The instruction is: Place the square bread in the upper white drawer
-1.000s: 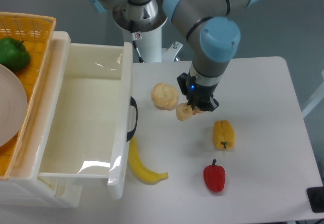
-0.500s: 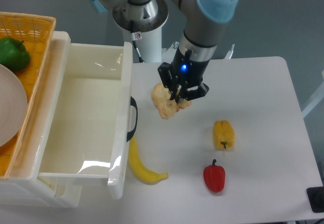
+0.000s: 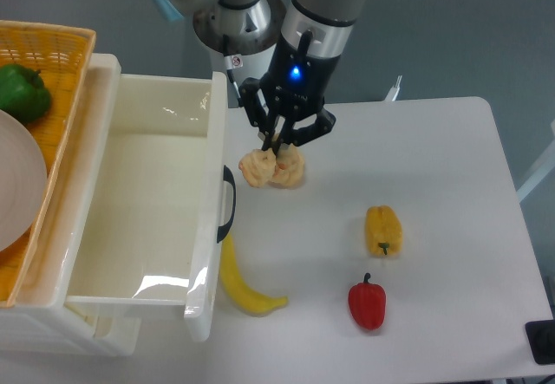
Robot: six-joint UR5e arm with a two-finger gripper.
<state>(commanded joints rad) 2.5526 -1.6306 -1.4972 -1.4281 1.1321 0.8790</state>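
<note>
Since one second ago, we see that the gripper [image 3: 276,146] has travelled from the middle of the white table [image 3: 434,193] up and to the left, and it now hangs close to the front wall of the upper white drawer [image 3: 130,211]. It carries the square bread [image 3: 257,168] with it. Before, this bread was right of the round bun [image 3: 289,168]; now it is at the left side of the bun and partly in front of it.

We see the two dark fingers [image 3: 263,134] closed tightly on the top of the square bread, with almost no gap between them. The bread hangs below the fingertips, just beside the dark handle [image 3: 228,204] of the drawer but not yet over the drawer's inside. We cannot tell if the bread touches the bun or only overlaps it in this view.

The upper white drawer stands pulled out, and its inside shows only glossy white plastic. The yellow pepper [image 3: 383,231], the red pepper [image 3: 367,304] and the banana [image 3: 243,287] lie where they lay before; the banana is just beside the drawer front. At the left, the orange wicker basket [image 3: 65,50] holds a green pepper [image 3: 22,92] and a white plate [image 3: 17,180].
</note>
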